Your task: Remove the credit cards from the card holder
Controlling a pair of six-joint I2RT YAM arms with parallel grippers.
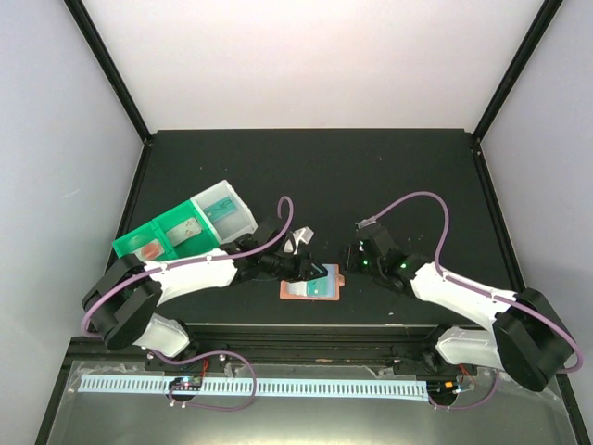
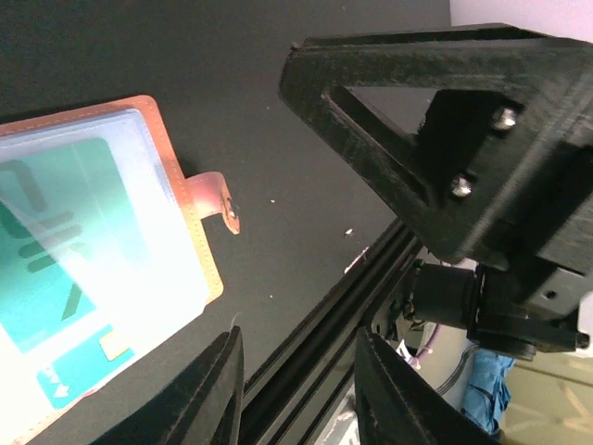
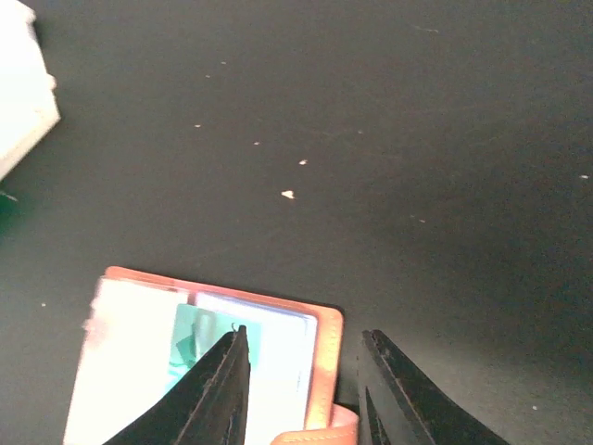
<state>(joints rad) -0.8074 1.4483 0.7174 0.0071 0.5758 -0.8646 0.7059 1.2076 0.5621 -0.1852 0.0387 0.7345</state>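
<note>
The salmon-brown card holder (image 1: 298, 290) lies open on the black table near its front edge, with a teal credit card (image 1: 321, 288) showing in a clear pocket. In the left wrist view the holder (image 2: 176, 185) lies at the left with the teal card (image 2: 65, 241) and its side tab (image 2: 219, 200). My left gripper (image 1: 310, 261) is open and empty (image 2: 296, 389), just beside the holder's edge. My right gripper (image 1: 357, 257) is open and empty (image 3: 301, 389), its jaws above the table just off the holder's back right corner.
A green-and-white compartment tray (image 1: 185, 227) stands at the back left, and its white corner shows in the right wrist view (image 3: 23, 102). The table's front rail (image 2: 324, 324) runs just beside the holder. The right gripper's black body (image 2: 445, 139) shows close in the left wrist view.
</note>
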